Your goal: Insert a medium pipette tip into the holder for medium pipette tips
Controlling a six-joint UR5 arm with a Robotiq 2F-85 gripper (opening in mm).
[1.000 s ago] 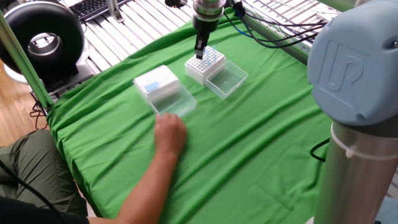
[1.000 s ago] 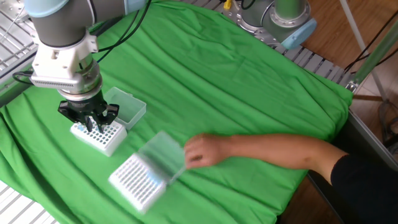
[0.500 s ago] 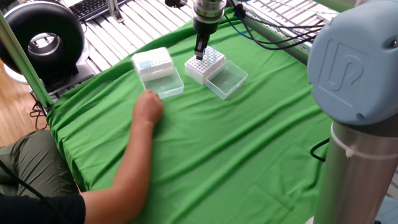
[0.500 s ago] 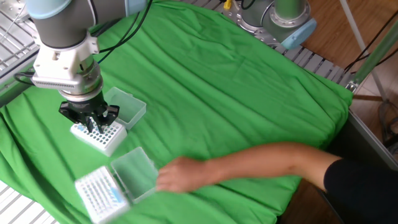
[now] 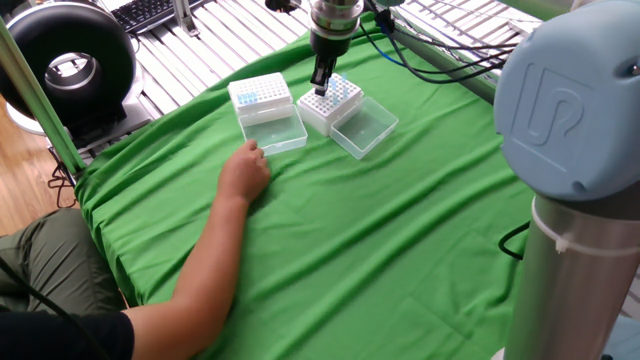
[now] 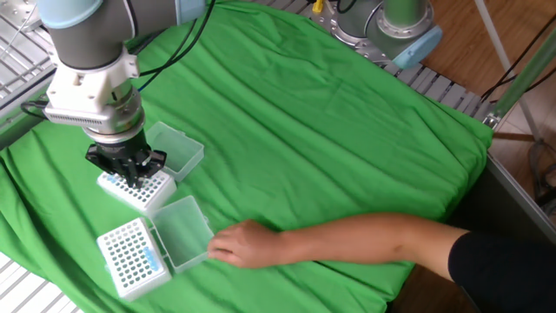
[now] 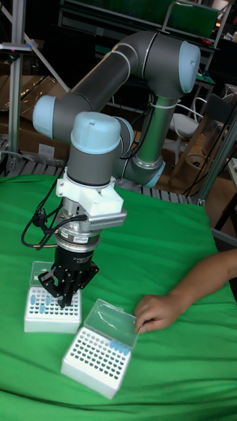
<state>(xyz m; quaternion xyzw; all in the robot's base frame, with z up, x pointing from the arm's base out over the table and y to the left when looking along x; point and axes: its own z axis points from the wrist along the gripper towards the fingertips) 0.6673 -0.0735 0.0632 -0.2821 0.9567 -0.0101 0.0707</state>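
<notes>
White plastic, a grid of small holes on top, clear lid lying open beside it: you see the holder for medium pipette tips point(image 6: 132, 189) on the green cloth point(image 6: 330, 130). The gripper point(image 6: 127, 175) stands directly over it, fingers close together; whether they hold something, you cannot tell.

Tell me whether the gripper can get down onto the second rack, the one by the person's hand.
Probably yes. That rack has its lid swung open, baring the holes. The hand rests at the lid's edge, not over the grid. The gripper sits over the neighbouring rack.
</notes>
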